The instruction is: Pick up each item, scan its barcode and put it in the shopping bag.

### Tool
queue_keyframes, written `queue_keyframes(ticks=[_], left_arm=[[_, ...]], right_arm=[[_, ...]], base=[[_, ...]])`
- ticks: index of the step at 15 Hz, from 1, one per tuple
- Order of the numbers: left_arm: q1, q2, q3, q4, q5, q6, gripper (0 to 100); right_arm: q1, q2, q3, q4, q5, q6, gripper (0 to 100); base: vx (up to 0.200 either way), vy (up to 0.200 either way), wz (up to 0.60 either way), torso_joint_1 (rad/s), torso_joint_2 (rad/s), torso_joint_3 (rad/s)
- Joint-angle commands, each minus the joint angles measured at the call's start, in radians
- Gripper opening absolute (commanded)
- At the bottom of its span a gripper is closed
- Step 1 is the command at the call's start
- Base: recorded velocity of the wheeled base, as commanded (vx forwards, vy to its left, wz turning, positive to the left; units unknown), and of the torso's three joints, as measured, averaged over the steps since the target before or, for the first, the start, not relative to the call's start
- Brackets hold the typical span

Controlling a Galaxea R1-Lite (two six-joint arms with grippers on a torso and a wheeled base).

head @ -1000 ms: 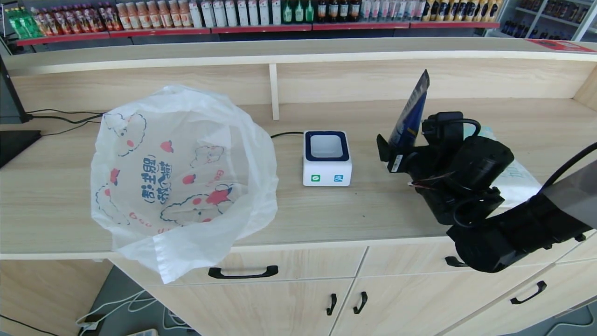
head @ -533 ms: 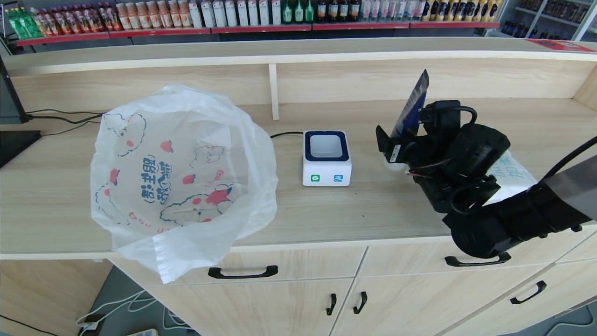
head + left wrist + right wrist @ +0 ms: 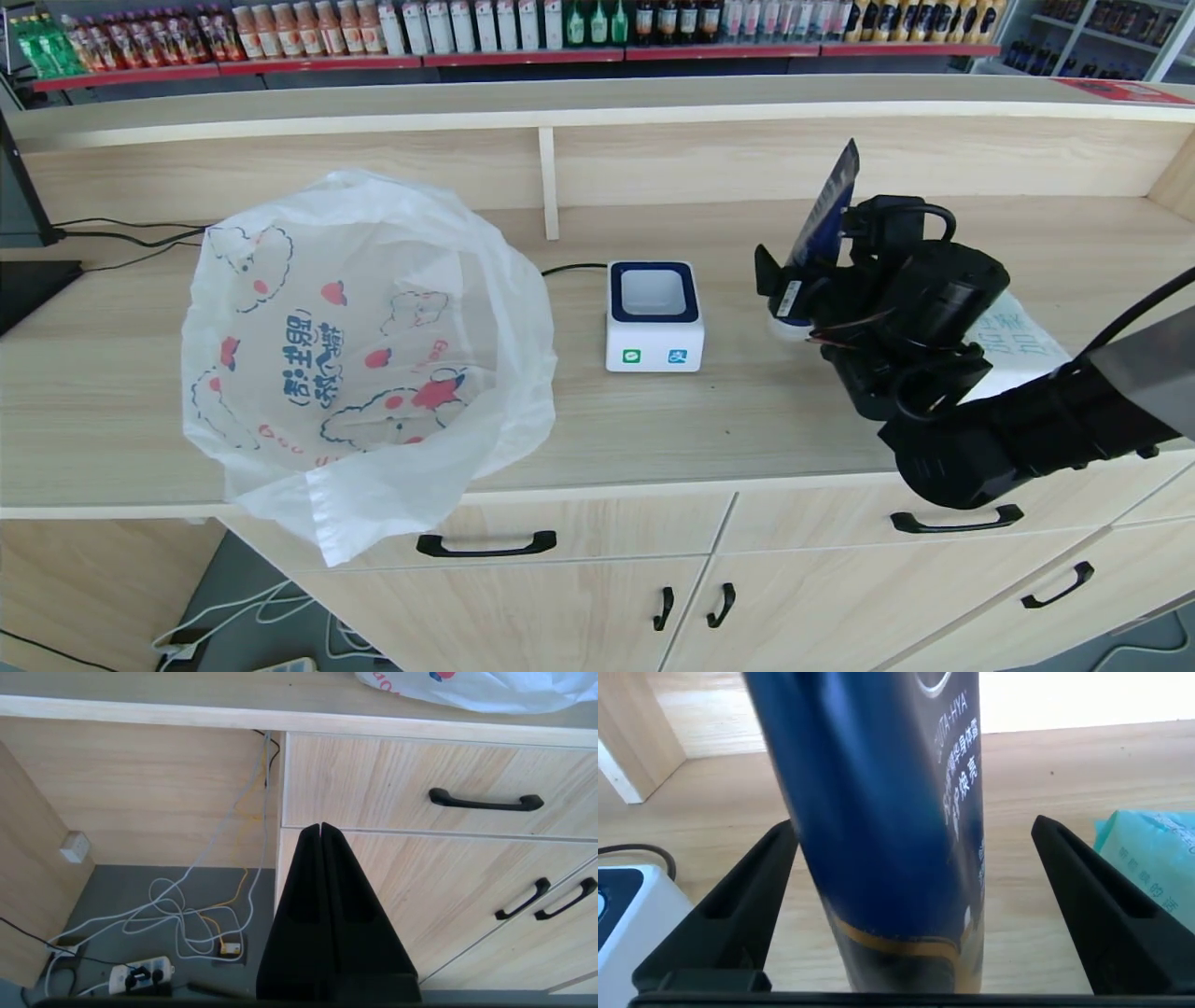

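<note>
R gripper (image 3: 805, 280) straddles blue tube (image 3: 826, 210), jaws apart with a clear gap either side, not yet clamped. Tube stands cap-down toward right end of worktop (image 3: 747, 420), right of scanner (image 3: 653, 315) and apart from it. Judgement: centre up, close low on the stiffer body nr cap, lift straight, then turn printed side to scanner window. L gripper (image 3: 320, 905) pressed together, below front edge. White lettering on tube, blue characters on shopping bag (image 3: 364, 355) — left unread.

The right hand (image 3: 810, 271) has stayed almost still around the blue tube (image 3: 831, 201).
</note>
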Motion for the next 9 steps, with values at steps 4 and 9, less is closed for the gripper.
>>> queue_keyframes(ticks=[4,9], left_arm=[[0.0,0.0,0.0,0.0,0.0,0.0,0],[0.0,0.0,0.0,0.0,0.0,0.0,0]], right_arm=[[0.01,-0.001,-0.02,-0.001,-0.011,0.005,100],[0.009,0.008,-0.03,-0.002,-0.012,0.007,0]], base=[[0.0,0.0,0.0,0.0,0.0,0.0],[0.0,0.0,0.0,0.0,0.0,0.0]])
